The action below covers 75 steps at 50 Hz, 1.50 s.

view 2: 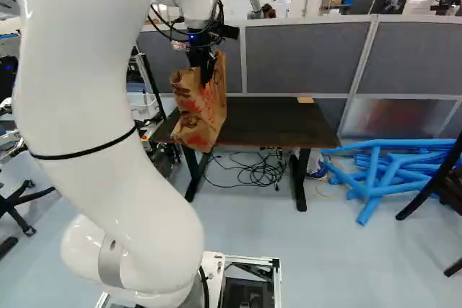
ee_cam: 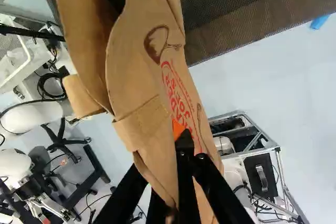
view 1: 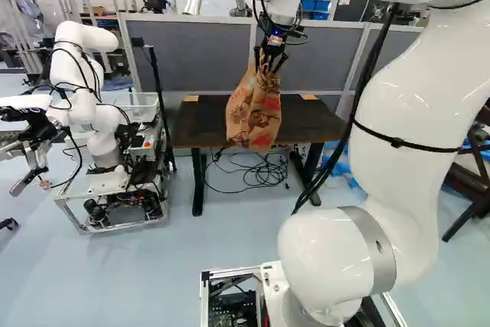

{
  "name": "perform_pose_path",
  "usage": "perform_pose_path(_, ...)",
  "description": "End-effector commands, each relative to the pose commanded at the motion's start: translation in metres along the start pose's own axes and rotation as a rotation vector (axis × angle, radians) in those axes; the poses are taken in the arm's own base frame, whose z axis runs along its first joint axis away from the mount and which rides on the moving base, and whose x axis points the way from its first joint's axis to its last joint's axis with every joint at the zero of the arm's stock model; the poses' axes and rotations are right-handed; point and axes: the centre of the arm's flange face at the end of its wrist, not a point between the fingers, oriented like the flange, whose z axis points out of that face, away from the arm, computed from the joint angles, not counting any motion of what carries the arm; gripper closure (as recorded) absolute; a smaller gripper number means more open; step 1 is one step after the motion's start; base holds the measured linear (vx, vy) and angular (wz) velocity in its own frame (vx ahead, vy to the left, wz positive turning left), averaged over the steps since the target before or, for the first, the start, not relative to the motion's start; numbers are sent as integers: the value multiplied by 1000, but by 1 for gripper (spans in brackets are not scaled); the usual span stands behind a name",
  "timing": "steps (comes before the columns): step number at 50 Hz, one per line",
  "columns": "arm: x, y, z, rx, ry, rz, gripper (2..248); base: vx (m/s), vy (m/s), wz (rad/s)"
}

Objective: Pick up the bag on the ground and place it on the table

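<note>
Paper bag (view 1: 253, 112) grasped near its top by gripper (view 1: 269, 59), paper pinched between fingers, body hanging below; not on table. Dark-topped table (view 2: 274, 131) lies ahead of and lower than gripper; bag seems to be at its near edge, bottom clearance can't be told. Step in hand, as judged: carry over tabletop. Bottom should be raised clear of the edge first, then gripper moved forward until whole base is over the top, well in from the edge. Swing should be kept down by slow travel; thin paper may crease, slip or tear if snagged. Lowering should be done upright, grip released only once base is seated.
</note>
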Motion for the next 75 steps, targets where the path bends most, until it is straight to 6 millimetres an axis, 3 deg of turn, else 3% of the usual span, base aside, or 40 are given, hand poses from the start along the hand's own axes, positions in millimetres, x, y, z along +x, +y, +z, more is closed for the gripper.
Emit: perform_pose_path(75, 6, -2, 1, 1, 2, 0, 228, 81, -1, -9)
